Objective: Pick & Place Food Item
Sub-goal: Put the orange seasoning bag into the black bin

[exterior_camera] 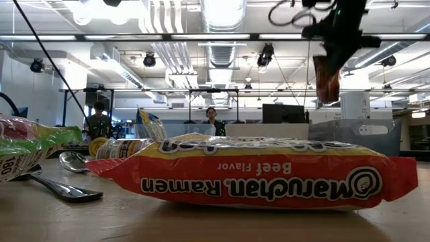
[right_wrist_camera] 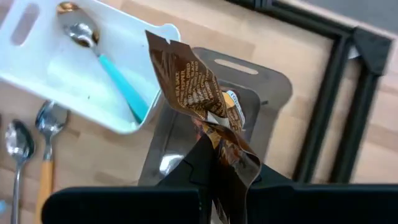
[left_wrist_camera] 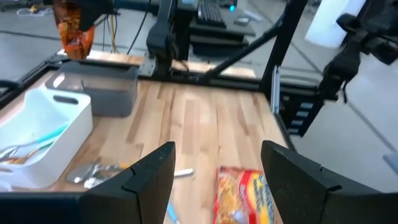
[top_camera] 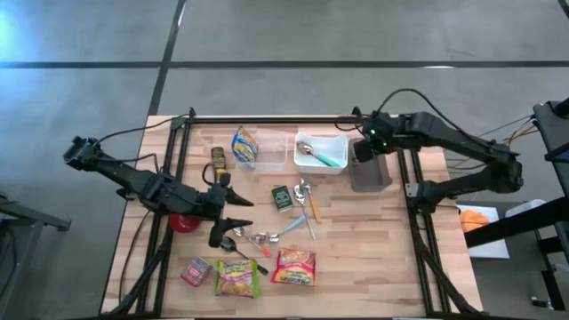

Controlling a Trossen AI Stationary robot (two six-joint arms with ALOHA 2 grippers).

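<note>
A crumpled brown snack packet (right_wrist_camera: 196, 87) hangs over the grey bin (right_wrist_camera: 264, 93) at the table's far right, with my right gripper (right_wrist_camera: 217, 171) shut on it. The low view shows the packet (exterior_camera: 326, 75) dangling high above the table. My left gripper (top_camera: 242, 212) hovers open and holding nothing over the table's left middle, above spoons. A Maruchan ramen pack (top_camera: 294, 267) lies flat near the front edge. My right gripper pinches the packet's upper end (right_wrist_camera: 229, 155) between its two fingers, coming steeply from above. The packet hangs below the fingers, creased and slightly tilted, clear of the grey bin (top_camera: 370, 171) beneath it.
A white bin (top_camera: 322, 153) holds a teal-handled spoon; a clear bin (top_camera: 260, 149) holds a chip bag. Loose spoons (top_camera: 305, 203), a green packet (top_camera: 283, 197), a can (top_camera: 218, 160), another noodle pack (top_camera: 236, 277) and a small packet (top_camera: 196, 269) lie about.
</note>
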